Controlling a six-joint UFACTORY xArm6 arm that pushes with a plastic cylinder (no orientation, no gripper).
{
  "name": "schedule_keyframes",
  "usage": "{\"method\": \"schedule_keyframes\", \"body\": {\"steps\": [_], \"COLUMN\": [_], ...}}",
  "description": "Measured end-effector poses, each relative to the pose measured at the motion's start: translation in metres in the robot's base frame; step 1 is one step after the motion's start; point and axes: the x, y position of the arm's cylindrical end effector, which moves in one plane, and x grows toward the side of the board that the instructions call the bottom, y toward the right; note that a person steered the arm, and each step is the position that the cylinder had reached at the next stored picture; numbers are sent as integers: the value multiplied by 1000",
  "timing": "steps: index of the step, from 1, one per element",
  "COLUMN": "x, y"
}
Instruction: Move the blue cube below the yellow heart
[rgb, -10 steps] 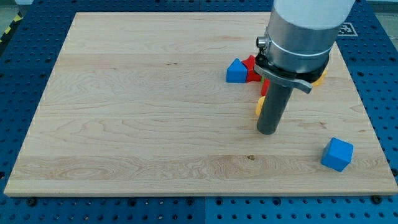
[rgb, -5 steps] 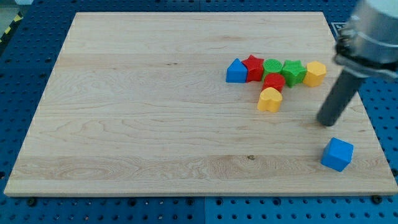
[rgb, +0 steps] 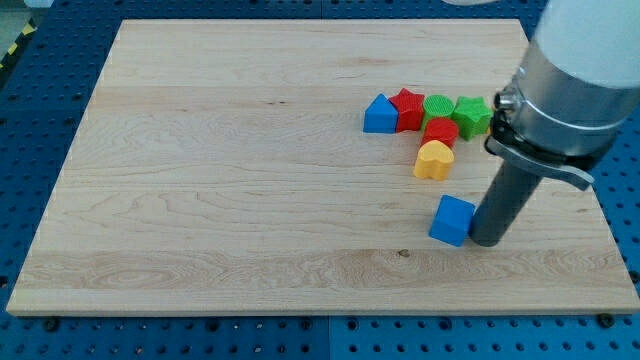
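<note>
The light wooden board (rgb: 250, 180) lies on the blue perforated bench (rgb: 30, 120) and fills most of the view. Over its right side stands the silver-grey arm housing (rgb: 575, 80), with the straight dark rod (rgb: 503, 195) reaching down from it (this arm carries no gripper, so nothing is held). My tip (rgb: 487, 238) rests on the board, touching the right side of the blue cube (rgb: 452, 220).

Taking the yellow heart (rgb: 434, 159) as landmark: the blue cube sits just below it and slightly right, apart. The red block (rgb: 440, 129) touches the heart's top. Above that runs a row: blue triangular block (rgb: 379, 115) leftmost, red star (rgb: 407, 108), green block (rgb: 437, 106), second green block (rgb: 472, 113).
</note>
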Motion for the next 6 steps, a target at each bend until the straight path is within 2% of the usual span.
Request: {"method": "schedule_keyframes", "body": {"steps": [1,2,4,6], "x": [29,43,-10,-16], "y": [5,-19,-25,-24]}}
